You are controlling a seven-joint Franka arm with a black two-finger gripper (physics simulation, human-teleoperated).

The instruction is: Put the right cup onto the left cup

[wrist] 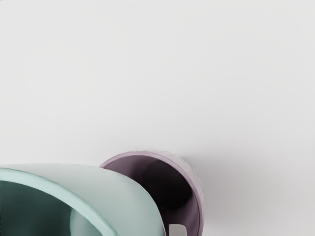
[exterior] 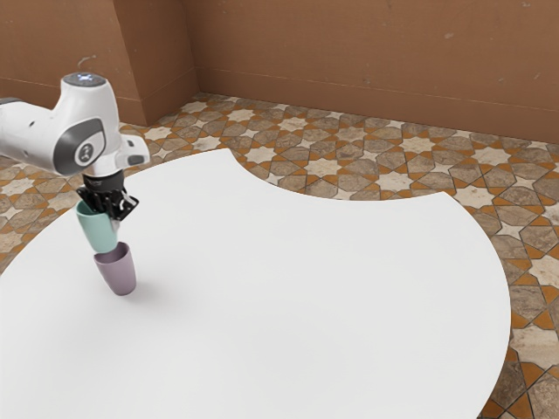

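My gripper (exterior: 112, 206) is at the rim of the teal cup (exterior: 100, 230), shut on its wall, in the exterior view. The teal cup is off the table, slightly tilted, its base close over the back of the purple cup's rim. Standing upright on the table is the purple cup (exterior: 120, 274). From the wrist view, the teal cup (wrist: 93, 189) covers part of the purple cup (wrist: 196, 189), whose dark inside stays partly visible. Whether the two cups touch cannot be told.
Both cups are over the round white table (exterior: 288, 288), near the exterior view's left. The table has a curved notch in its far edge. A patterned tile floor (exterior: 489, 157) and a brown wall (exterior: 367, 61) lie beyond.
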